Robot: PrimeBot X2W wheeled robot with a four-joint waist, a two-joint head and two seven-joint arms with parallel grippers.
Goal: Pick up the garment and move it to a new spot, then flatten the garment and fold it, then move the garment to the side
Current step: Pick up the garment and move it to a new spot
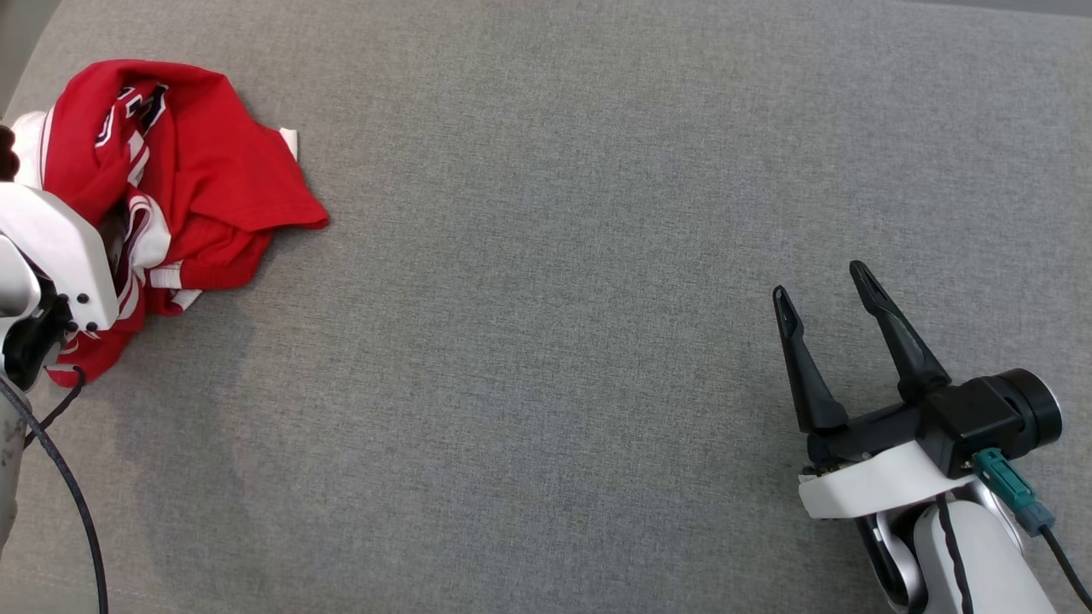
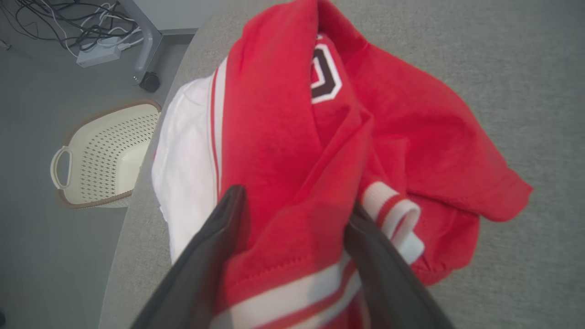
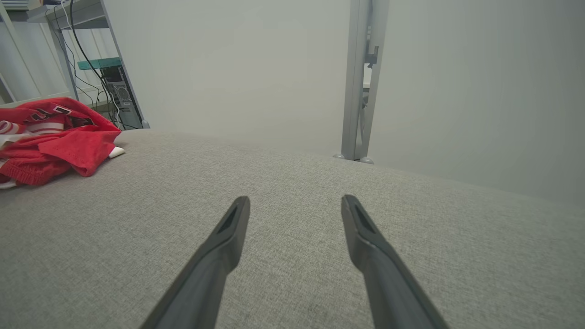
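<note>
Surface: grey woven counter [image 1: 554,358], bare across the middle and right of the head view.
Garment: red garment [image 1: 213,170] with white stripes and dark lettering, crumpled in a heap at the upper left of the head view, near the counter's left edge.
Garment, left wrist view: the garment [image 2: 283,151] takes up the centre of the frame. A white panel lies on its left side, a striped cuff at the lower right, and a dark, white-edged letter patch near the top.
Garment, right wrist view: the garment [image 3: 50,141] lies at the far left of the frame, resting on the counter [image 3: 274,183].
Left gripper: the left gripper [image 2: 295,201] is spread wide, its two dark fingers straddling a bunch of red fabric. Cloth lies between them and against both inner faces, but no pinch is evident.
Left arm: the white wrist housing [image 1: 60,247] overlaps the lower left part of the heap.
Right gripper: the right gripper [image 1: 819,283] sits at the lower right of the head view, fingers spread wide with nothing between them, well apart from the garment.
Right gripper, own view: the right gripper [image 3: 296,200] is just above bare counter, fingers parted.
Off the counter: a cream perforated basket [image 2: 105,151] stands on the grey floor [image 2: 36,251], with loose cables [image 2: 68,23] at the upper left.
Background: a metal post [image 3: 361,77] rises beyond the counter's far edge.
</note>
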